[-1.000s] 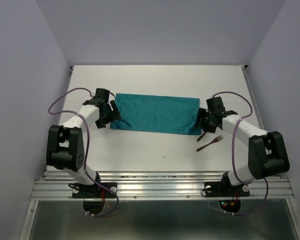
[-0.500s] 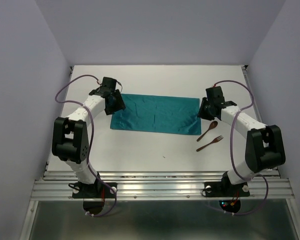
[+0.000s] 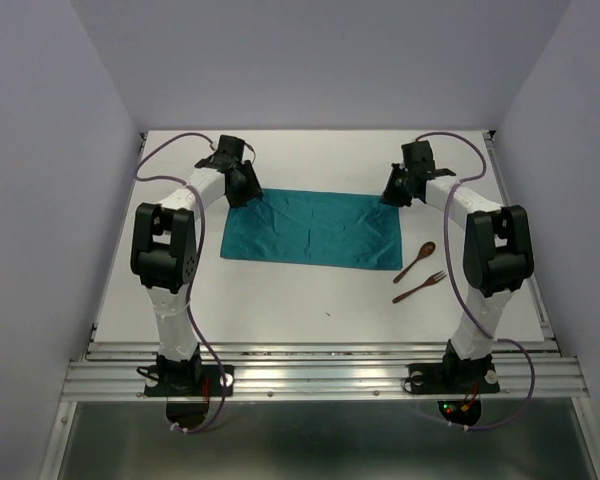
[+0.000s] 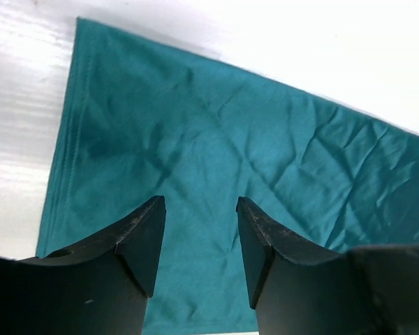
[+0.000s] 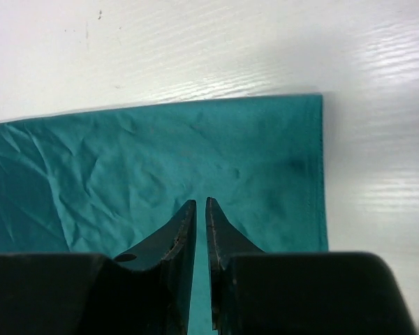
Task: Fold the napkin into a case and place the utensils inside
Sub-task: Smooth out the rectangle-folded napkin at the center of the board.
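The napkin (image 3: 310, 228) lies flat mid-table as a wide rectangle, not yet the narrow case, with the utensils (image 3: 414, 262) on the table just beside its near right corner. The step in hand looks like gripping its far edge for another fold: the left gripper (image 4: 199, 206) hangs spread over the far left corner, while the right gripper (image 5: 201, 204) is drawn almost together over the far right, and I cannot tell whether cloth is caught. Next, both need a firm pinch on the edge, then an even pull toward the near edge.

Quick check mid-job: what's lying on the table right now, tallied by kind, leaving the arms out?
napkin, teal cloth: 1
spoon, reddish-brown: 1
fork, reddish-brown: 1
Total: 3
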Robot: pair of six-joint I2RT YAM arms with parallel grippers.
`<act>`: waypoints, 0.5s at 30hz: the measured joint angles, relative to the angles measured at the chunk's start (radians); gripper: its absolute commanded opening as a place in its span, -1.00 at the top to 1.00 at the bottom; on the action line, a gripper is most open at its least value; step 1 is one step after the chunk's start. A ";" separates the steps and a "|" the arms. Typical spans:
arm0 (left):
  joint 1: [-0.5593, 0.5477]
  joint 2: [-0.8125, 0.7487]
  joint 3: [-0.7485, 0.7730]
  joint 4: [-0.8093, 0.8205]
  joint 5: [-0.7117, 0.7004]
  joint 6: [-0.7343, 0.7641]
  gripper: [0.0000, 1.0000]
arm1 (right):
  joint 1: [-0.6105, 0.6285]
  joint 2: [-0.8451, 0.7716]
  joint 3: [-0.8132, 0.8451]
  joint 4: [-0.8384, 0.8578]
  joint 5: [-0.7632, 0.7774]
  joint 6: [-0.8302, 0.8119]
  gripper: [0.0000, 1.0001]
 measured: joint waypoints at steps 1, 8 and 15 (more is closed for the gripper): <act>-0.001 0.022 0.028 0.001 0.006 0.000 -0.13 | 0.000 0.031 0.020 0.009 -0.027 0.008 0.67; -0.020 0.079 0.036 0.018 0.014 0.000 -0.13 | 0.002 0.108 0.014 0.037 -0.126 0.042 0.62; -0.035 0.024 -0.137 0.103 0.014 -0.018 -0.13 | 0.003 0.094 -0.106 0.105 -0.182 0.056 0.61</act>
